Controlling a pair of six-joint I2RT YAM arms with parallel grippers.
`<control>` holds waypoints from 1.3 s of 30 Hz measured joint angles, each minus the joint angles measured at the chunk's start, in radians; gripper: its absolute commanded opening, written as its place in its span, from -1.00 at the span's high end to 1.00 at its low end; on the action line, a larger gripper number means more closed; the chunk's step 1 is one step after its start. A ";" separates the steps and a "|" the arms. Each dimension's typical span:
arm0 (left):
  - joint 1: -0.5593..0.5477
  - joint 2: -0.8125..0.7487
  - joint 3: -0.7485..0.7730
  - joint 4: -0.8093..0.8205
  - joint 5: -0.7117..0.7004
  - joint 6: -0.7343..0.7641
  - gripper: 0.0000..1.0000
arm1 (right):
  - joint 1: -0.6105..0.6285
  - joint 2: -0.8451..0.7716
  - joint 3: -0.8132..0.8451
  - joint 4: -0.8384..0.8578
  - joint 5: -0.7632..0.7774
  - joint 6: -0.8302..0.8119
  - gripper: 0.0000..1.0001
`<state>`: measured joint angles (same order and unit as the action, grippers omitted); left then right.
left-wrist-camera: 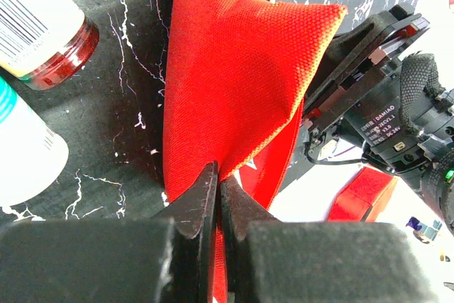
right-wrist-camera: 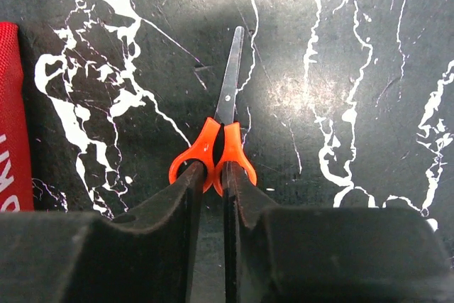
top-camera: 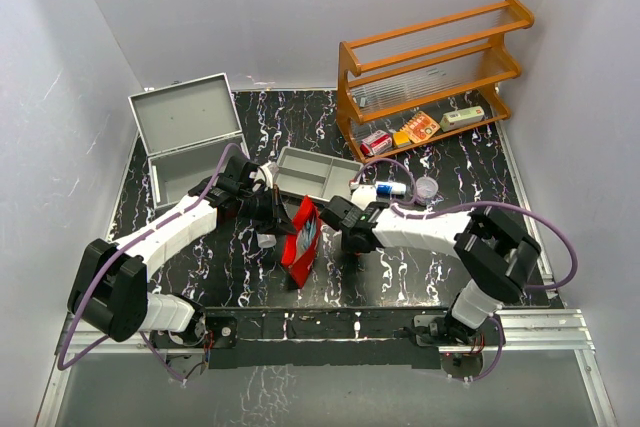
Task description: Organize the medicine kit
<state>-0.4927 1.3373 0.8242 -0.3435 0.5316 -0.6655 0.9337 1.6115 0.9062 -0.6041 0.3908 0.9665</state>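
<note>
- Medicine kit [top-camera: 185, 137]: far left corner of the table [top-camera: 420, 247], lid up, close beside the left arm, well apart from the right.
- Left pincer [left-wrist-camera: 216, 177]: squeezed fully together on a fold of the red pouch [left-wrist-camera: 234, 83], which stands on edge between the two arms.
- Right pincer [right-wrist-camera: 213, 175]: jaws narrow, closed on the orange handles of the scissors [right-wrist-camera: 227, 122]. The scissors lie flat on the table, blade pointing away. I cannot tell how firm the grip is.
- Step in hand, my reading: pick up the scissors while the left arm props the pouch.
  - Grip where the two handles meet.
  - Lift straight up so the blade does not swing.
  - Keep the pouch steady and out of the blade's way.
- Views:
  - Only the right wrist view shows the scissors; from overhead the arm hides them.
  - The left wrist and overhead views both show the pinch on the fabric; the left wrist view also shows a brown bottle [left-wrist-camera: 67, 51] and a white bottle [left-wrist-camera: 21, 154] near the pouch.
  - Only the overhead view shows the kit.
</note>
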 measured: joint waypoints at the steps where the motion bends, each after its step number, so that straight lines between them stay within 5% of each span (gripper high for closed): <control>1: 0.000 0.000 0.000 0.000 0.000 0.000 1.00 | 0.000 0.007 0.007 -0.004 0.003 -0.002 0.83; 3: 0.000 0.000 0.000 0.000 0.000 0.000 1.00 | 0.000 0.021 0.020 -0.008 0.006 -0.008 0.99; 15: 0.000 0.000 0.000 0.000 0.000 0.000 1.00 | -0.001 -0.003 0.000 0.012 0.012 -0.018 1.00; 27: 0.000 0.000 0.000 0.000 0.000 0.000 1.00 | -0.001 -0.315 -0.053 0.082 0.027 -0.018 1.00; 39: 0.000 0.000 0.000 0.002 0.000 -0.011 1.00 | 0.000 -0.369 -0.053 0.312 -0.202 0.013 1.00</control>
<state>-0.4927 1.3373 0.8246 -0.3412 0.5320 -0.6765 0.9340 1.2430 0.8536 -0.2924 0.1890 0.9798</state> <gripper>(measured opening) 0.009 0.020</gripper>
